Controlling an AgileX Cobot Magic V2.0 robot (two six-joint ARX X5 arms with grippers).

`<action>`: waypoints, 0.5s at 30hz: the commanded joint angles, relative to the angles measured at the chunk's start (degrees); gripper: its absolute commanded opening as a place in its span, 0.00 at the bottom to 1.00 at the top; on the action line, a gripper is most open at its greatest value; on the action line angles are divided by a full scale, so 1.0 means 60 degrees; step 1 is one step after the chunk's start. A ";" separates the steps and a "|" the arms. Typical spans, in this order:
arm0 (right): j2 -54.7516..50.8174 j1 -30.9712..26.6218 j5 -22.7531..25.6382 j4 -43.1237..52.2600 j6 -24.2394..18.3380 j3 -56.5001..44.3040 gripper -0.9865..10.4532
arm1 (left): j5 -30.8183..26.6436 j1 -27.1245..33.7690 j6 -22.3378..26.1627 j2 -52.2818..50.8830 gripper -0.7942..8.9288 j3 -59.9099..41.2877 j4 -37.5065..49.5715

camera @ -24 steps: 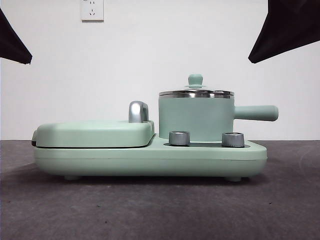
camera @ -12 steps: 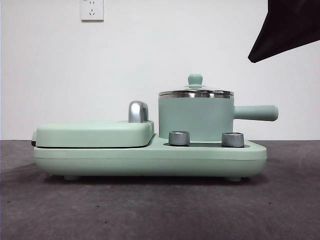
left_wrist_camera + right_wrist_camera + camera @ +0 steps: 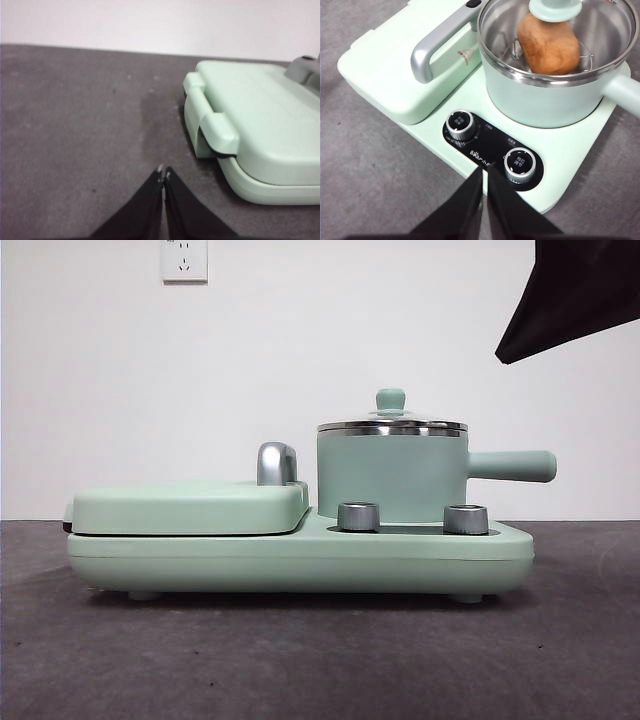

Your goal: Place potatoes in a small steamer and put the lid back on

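The mint-green small steamer (image 3: 392,478) stands on the right half of the appliance base, its straight handle (image 3: 512,466) pointing right. The glass lid (image 3: 391,424) with its green knob (image 3: 390,399) sits on the steamer's rim. Through the lid (image 3: 590,30) in the right wrist view an orange-brown potato (image 3: 548,44) rests on a wire rack inside the steamer (image 3: 545,100). My right gripper (image 3: 484,170) is shut and empty, above the control knobs. My left gripper (image 3: 163,173) is shut and empty over bare table, beside the griddle's hinge end (image 3: 212,125).
A flat mint-green griddle (image 3: 190,507) with a chrome handle (image 3: 277,463) fills the left half of the base (image 3: 300,560). Two steel knobs (image 3: 359,516) (image 3: 466,519) face front. A dark arm tip (image 3: 580,295) shows at the top right corner. Grey table surrounds the appliance.
The black arm tip at the front view's top left corner has gone out of view. The steamer, lid and the other arm tip have not moved.
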 commanded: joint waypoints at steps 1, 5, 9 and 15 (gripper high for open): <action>0.0044 0.0051 -0.0029 0.0175 0.0076 0.0058 0.09 | -0.0040 0.0000 -0.0091 -0.0011 0.09 -0.0186 0.0127; 0.0044 0.0051 -0.0015 0.0397 0.0076 0.0058 0.09 | -0.0040 0.0000 -0.0091 -0.0011 0.09 -0.0186 0.0131; 0.0044 0.0051 -0.0022 0.0481 0.0076 0.0058 0.09 | -0.0040 0.0000 -0.0091 -0.0007 0.09 -0.0186 0.0131; -0.0466 0.0186 0.0142 0.0379 0.0033 0.0058 0.09 | -0.0040 0.0000 -0.0091 -0.0007 0.09 -0.0186 0.0127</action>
